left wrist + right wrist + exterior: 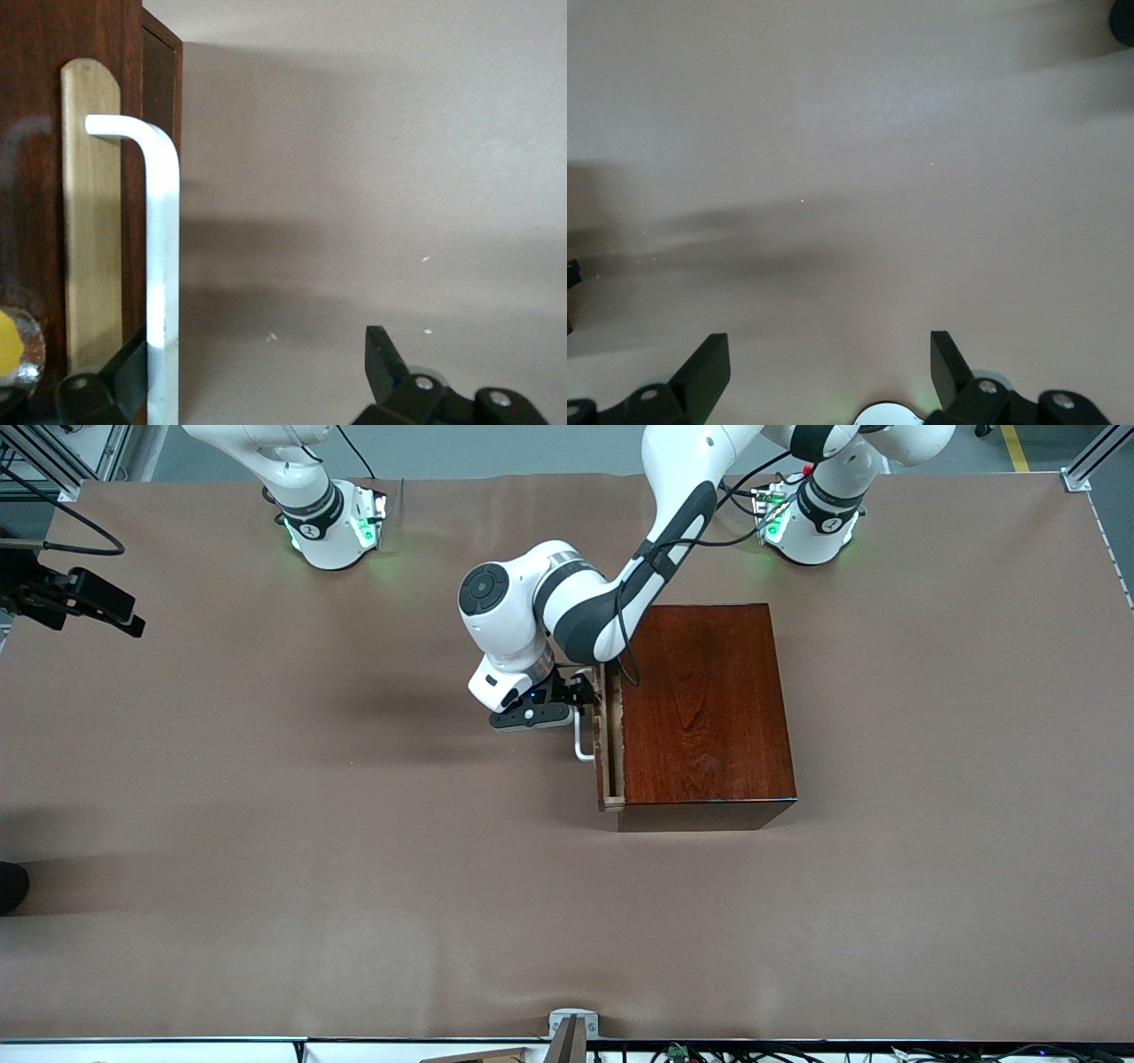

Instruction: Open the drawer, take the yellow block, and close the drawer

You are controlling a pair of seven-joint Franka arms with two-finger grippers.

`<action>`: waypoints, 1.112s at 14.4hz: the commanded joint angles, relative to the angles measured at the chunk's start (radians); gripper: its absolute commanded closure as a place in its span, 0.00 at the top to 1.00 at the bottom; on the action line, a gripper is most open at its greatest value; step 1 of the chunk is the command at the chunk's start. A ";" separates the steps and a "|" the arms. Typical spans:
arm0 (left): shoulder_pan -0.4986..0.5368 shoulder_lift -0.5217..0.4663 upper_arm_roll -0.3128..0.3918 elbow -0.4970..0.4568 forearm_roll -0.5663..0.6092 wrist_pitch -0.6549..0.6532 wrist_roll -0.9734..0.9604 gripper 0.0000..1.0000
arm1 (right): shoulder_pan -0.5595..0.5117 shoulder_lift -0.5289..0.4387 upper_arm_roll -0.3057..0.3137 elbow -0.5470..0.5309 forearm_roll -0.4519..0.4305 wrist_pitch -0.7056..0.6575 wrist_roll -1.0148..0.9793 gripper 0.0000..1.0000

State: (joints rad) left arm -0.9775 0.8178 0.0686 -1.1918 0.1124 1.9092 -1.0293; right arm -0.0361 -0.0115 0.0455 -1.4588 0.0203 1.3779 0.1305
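Brown paper-covered table (266,850) fills pretty much everything; near the middle, a bit toward the left arm's end, sits the dark reddish wooden box (704,713); its drawer (609,735) faces the right arm's end and is pulled out just a crack, a thin strip of pale wood showing along the box's edge in the front view.

The left gripper (580,695) is right at the drawer front, at roughly 9 o'clock from the box centre; the white handle (580,740) pokes out below it in that view. The front view doesn't really tell you what the jaws are doing; the left wrist view does: they're spread wide, one finger (124,376) up against the handle (164,266) next to the drawer front, the other finger (385,359) well off over bare table, so nothing is clamped. That view also shows a pale wood plate (91,212) under the handle mount, which the front view hides under the arm.

Yellow block: can't see it on the table or in the sliver of open drawer, so can't say where it is.

Right gripper (830,363) shows at the left edge of the front view and in its own wrist view; jaws wide apart, holding nothing, just bare table (850,177) under it; that arm is waiting.
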 commanded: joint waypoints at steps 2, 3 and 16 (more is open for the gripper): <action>-0.006 0.035 -0.010 0.038 -0.036 0.119 -0.067 1.00 | -0.004 0.005 0.002 0.015 0.006 -0.010 0.012 1.00; -0.006 0.034 -0.012 0.040 -0.042 0.120 -0.083 1.00 | -0.005 0.005 0.002 0.015 0.006 -0.011 0.012 1.00; -0.009 0.029 -0.038 0.058 -0.100 0.249 -0.140 1.00 | -0.005 0.005 0.002 0.015 0.006 -0.011 0.012 1.00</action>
State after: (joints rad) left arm -0.9805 0.8194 0.0374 -1.1806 0.0358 2.1184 -1.1386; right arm -0.0362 -0.0115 0.0448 -1.4588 0.0203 1.3777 0.1305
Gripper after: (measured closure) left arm 0.000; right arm 0.000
